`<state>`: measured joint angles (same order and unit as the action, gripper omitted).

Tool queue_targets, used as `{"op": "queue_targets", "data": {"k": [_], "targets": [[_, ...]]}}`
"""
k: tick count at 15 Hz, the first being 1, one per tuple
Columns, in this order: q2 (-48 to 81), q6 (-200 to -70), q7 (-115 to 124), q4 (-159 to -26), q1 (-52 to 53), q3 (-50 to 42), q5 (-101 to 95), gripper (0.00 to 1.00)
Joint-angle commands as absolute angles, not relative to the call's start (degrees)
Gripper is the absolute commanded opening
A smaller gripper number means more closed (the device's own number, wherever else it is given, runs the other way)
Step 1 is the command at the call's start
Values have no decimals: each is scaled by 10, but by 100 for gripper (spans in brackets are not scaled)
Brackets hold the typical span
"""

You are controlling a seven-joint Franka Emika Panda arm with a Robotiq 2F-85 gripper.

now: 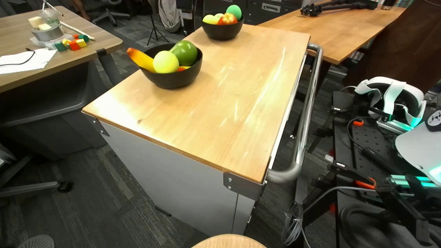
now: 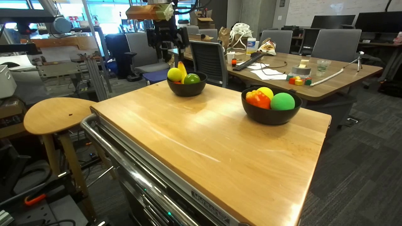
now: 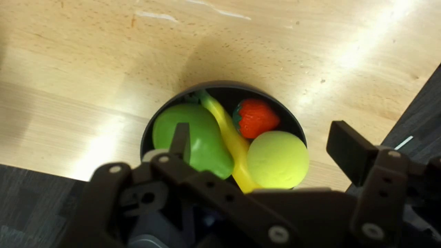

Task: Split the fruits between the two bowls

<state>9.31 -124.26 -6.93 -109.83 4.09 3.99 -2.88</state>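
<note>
Hovering with the Robotiq gripper (image 3: 263,140) above a black bowl (image 2: 187,90), holding the two fingers spread wide apart and pinching nothing visible. Looking down in the wrist view, finding the fruit below, partly between the fingers and partly under one; not managing to tell how near. Leaving that wide gap probably so as to clear the fruit without brushing any.

Showing that bowl on a wooden tabletop (image 2: 204,135), well apart from a second black bowl (image 2: 270,116), presumably to make two distinct shares and give the gripper room over each. Running the banana (image 3: 231,137) between other pieces, with one end poking up past the rim in both exterior views, likely from being too long to lie flat.

Counting one gripper and two bowls. Counting four pieces in the bowl under the gripper: one banana, one strawberry (image 3: 257,119), one green pear-shaped fruit (image 3: 206,137) and one yellow-green ball (image 3: 278,159). Counting in the second bowl one green ball (image 2: 283,101), one red-and-yellow fruit (image 2: 259,99), apple or bell pepper, and at least one yellow fruit (image 2: 267,92); being unable to tell one yellow piece from two, with yellow showing in two patches in an exterior view.

Judging by four pieces against three or four, looking nearly done with the split, with all visible fruit lying in bowls; probably needing only to draw the gripper clear without nudging the banana.
</note>
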Motion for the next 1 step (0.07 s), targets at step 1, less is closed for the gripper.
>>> {"op": "queue_targets", "data": {"k": [1], "targets": [[100, -1242, -69, -1097, 40, 41, -29, 100]]}}
